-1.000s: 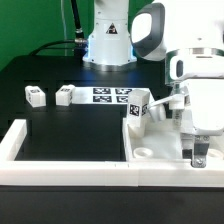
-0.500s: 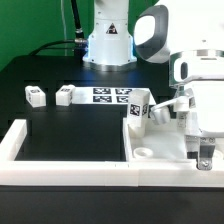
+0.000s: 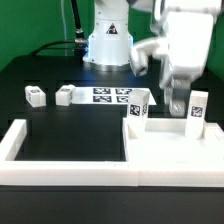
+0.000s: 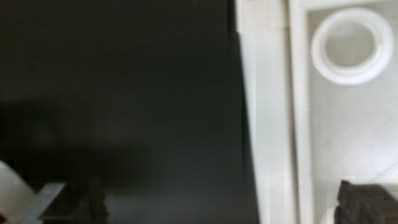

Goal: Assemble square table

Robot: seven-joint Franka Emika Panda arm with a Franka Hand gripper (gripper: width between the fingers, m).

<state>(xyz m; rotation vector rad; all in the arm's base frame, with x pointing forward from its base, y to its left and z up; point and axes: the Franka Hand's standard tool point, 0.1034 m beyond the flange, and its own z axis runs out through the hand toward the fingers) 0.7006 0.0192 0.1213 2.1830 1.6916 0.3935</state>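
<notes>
The square table slab (image 3: 170, 148) lies white and flat in the right corner of the border wall. Its raised rim (image 4: 267, 100) and a round corner hole (image 4: 352, 45) show in the wrist view. One tagged leg block (image 3: 138, 108) stands at the slab's far left corner, and another (image 3: 197, 107) at its far right. Two more leg blocks (image 3: 35, 95) (image 3: 65, 94) lie on the black table at the exterior view's left. My gripper (image 3: 177, 102) hangs above the slab's near edge. It (image 4: 217, 205) is open and empty, its fingers wide apart either side of the rim.
The long white U-shaped border wall (image 3: 60, 160) frames the black work area at the front and sides. The marker board (image 3: 112, 95) lies behind it, in front of the robot base (image 3: 108, 45).
My arm has risen from low over the slab's right side and swung up and toward the exterior view's left. The leg block at the slab's far right now shows.
</notes>
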